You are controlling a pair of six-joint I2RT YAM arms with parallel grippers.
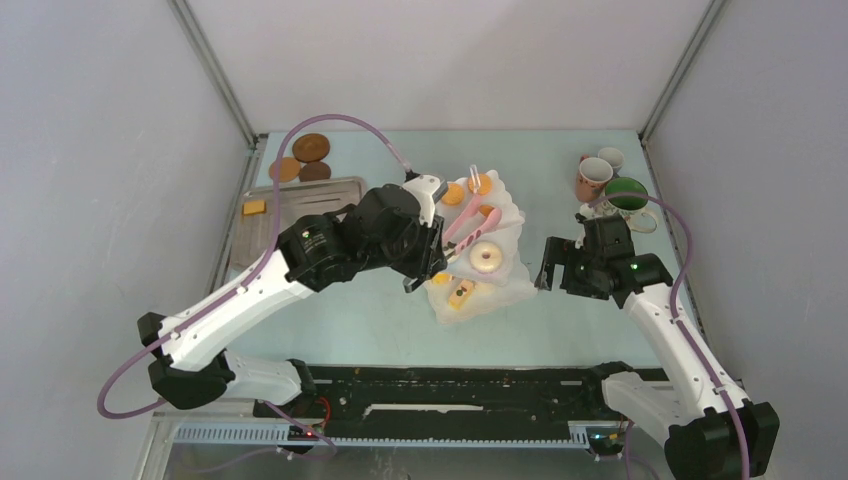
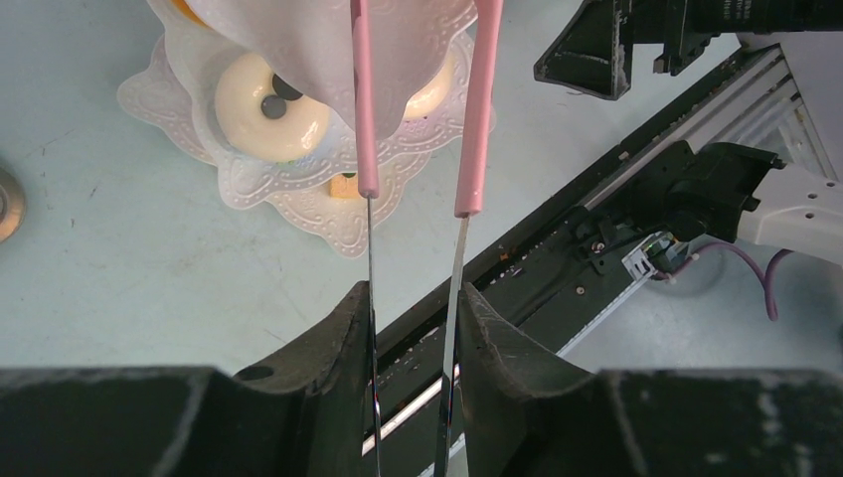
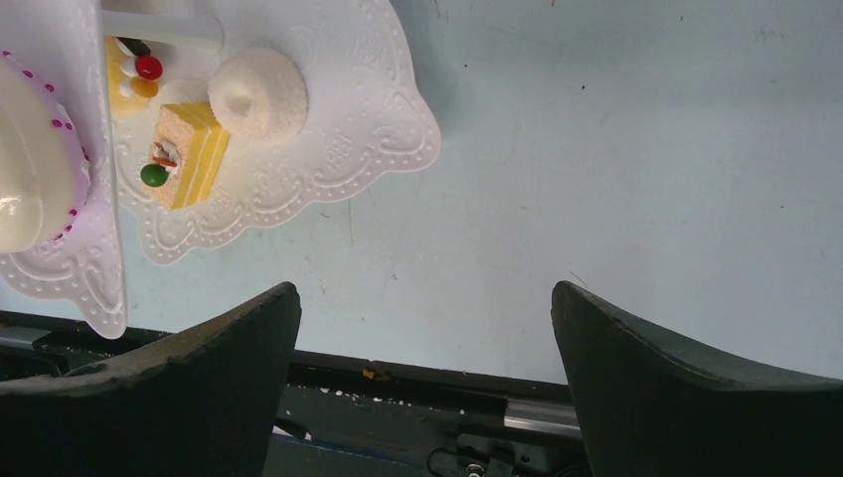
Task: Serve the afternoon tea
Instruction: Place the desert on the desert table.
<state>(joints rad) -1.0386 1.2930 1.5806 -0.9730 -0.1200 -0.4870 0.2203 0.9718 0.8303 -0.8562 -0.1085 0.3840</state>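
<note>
Pink tongs (image 2: 477, 109), arms narrowly parted, are pinched by the left gripper (image 2: 413, 328) over the white three-tier stand (image 2: 298, 204) at mid-table, and could be dropped onto its yellow cake (image 3: 189, 154) if that pinch is slackened; the right gripper (image 3: 425, 328) is held wide, empty.

In the left wrist view the pink tongs (image 2: 478, 119) run past the top edge, tips unseen. There, a blurred upper tier of the stand (image 2: 318, 50) covers part of the donut (image 2: 239, 109) beneath it. Seen from above, the left arm (image 1: 340, 245) hides the stand's left side. The right wrist view cuts the stand at its left edge.
</note>
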